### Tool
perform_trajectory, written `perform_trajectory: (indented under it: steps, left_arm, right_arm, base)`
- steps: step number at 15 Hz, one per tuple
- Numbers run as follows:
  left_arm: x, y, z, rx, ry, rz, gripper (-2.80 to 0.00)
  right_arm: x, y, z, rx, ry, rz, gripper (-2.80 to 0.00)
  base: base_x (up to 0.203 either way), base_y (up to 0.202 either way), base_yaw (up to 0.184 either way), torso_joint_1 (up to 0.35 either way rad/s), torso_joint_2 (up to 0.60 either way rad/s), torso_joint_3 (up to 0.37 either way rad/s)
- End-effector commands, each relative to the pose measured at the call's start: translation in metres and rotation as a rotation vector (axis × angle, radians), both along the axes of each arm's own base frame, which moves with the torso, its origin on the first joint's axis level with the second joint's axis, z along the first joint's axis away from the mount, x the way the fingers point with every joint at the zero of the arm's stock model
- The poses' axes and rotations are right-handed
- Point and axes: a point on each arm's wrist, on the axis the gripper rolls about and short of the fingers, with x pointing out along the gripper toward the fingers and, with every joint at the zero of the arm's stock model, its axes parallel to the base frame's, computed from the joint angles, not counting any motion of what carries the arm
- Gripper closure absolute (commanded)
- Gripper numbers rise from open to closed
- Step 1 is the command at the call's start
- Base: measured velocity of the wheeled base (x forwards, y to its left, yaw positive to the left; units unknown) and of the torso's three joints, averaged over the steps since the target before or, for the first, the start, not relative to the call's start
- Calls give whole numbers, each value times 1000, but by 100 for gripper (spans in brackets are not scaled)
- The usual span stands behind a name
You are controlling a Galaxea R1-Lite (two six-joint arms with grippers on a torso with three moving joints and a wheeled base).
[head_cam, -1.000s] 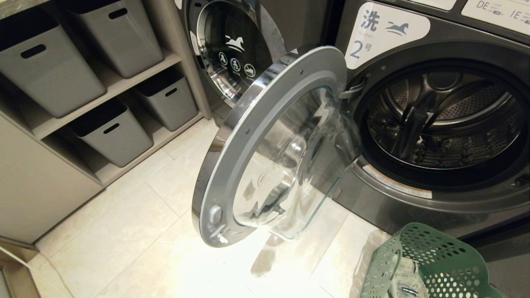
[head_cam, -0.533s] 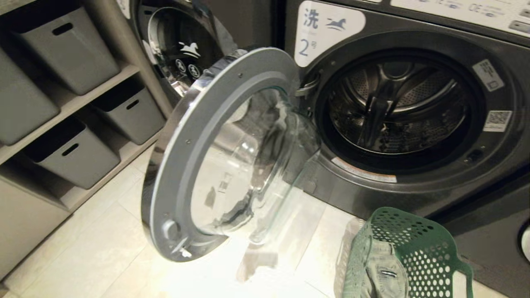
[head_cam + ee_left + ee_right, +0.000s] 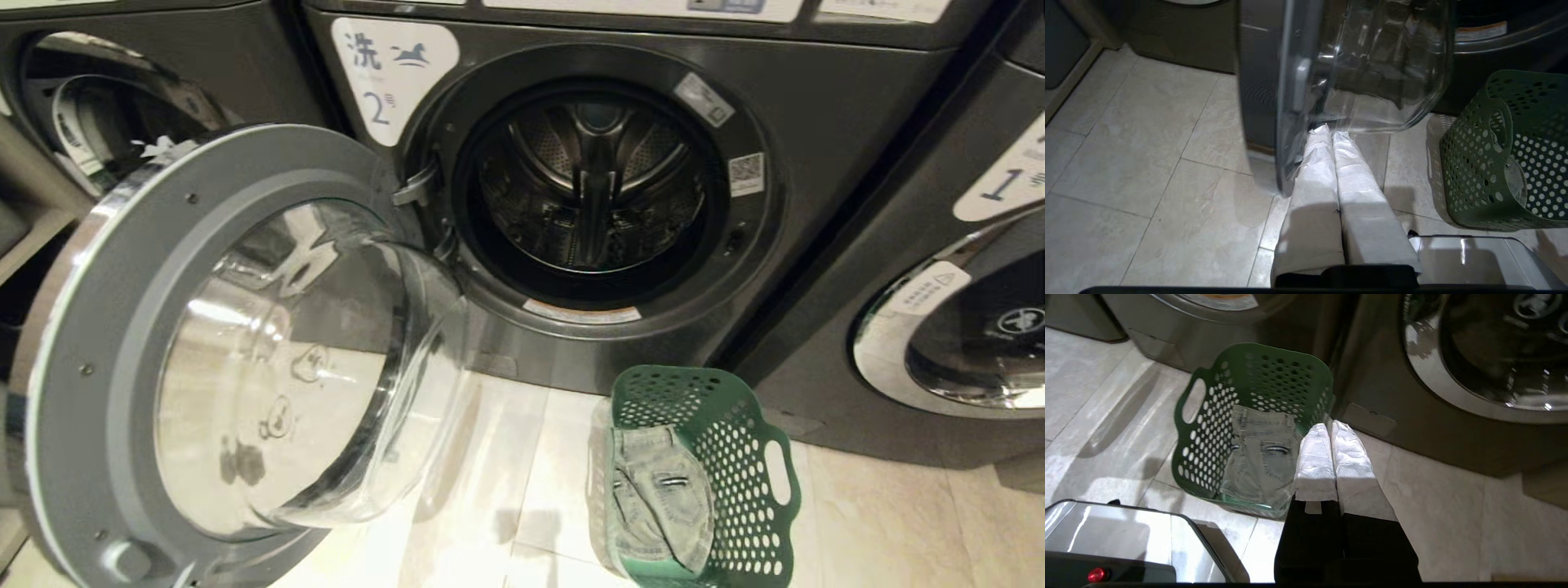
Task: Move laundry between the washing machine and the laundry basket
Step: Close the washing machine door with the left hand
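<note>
Green perforated laundry basket point(image 3: 739, 457): set on the tiled floor point(image 3: 506, 490) just in front of the washing machine point(image 3: 800, 269) tagged "2", below and to the right of its drum opening. Pale grey-green denim garment point(image 3: 661, 498): lain inside the basket against its floor, pocket seams uppermost; nothing is seen in the drum point(image 3: 592, 192).

Round glass door point(image 3: 245, 359): swung fully open to the left, clear of the opening.

Change noted: over the last second the whole head view is shifted, so that shelving and grey bins are lost from sight, the drum is brought near the centre, and the basket is shown whole. This is read as a turn of the camera, not of the things.

Left gripper point(image 3: 1331, 132): pressed together, empty, held low near the door's lower edge. Right gripper point(image 3: 1329, 426): pressed together, empty, held beside the basket's rim.

Judgement: robot squared to machine and basket; garment not yet grasped; transfer into the drum is still to be begun.
</note>
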Motion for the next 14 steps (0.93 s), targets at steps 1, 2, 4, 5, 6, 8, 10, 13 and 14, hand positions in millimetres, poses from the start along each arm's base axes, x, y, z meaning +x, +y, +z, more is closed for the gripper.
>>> perform_trajectory:
  steps: [1, 2, 4, 5, 6, 8, 10, 13, 14]
  left_arm:
    - [0, 0, -1, 0, 4, 0, 0]
    - [0, 0, -1, 0, 4, 0, 0]
    - [0, 0, -1, 0, 4, 0, 0]
    - [0, 0, -1, 0, 4, 0, 0]
    - [0, 0, 0, 0, 3, 0, 0]
    - [0, 0, 0, 0, 3, 0, 0]
    - [0, 0, 0, -2, 3, 0, 0]
    - [0, 0, 0, 0, 3, 0, 0]
    - [0, 0, 0, 0, 3, 0, 0]
  right_arm:
    - [0, 0, 0, -2, 2, 0, 0]
    - [0, 0, 0, -3, 3, 0, 0]
    - [0, 0, 0, -3, 1, 0, 0]
    - [0, 0, 0, -3, 1, 0, 0]
    - [0, 0, 0, -3, 3, 0, 0]
    - [0, 0, 0, 0, 1, -1, 0]
    - [0, 0, 0, 4, 2, -1, 0]
    - [0, 0, 0, 8, 2, -1, 0]
    - [0, 0, 0, 8, 2, -1, 0]
  base:
    - [-5, 5, -172, -1, 2, 3]
    - [-2, 8, -176, 2, 0, 0]
    - [0, 7, -173, 1, 4, 4]
    - [-1, 8, -171, 0, 7, 2]
    - [-2, 4, -167, -2, 2, 2]
    - [2, 7, -118, 1, 3, 1]
    - [-1, 0, -27, 2, 0, 3]
    - [0, 0, 0, 0, 0, 0]
    - [0, 0, 0, 0, 0, 0]
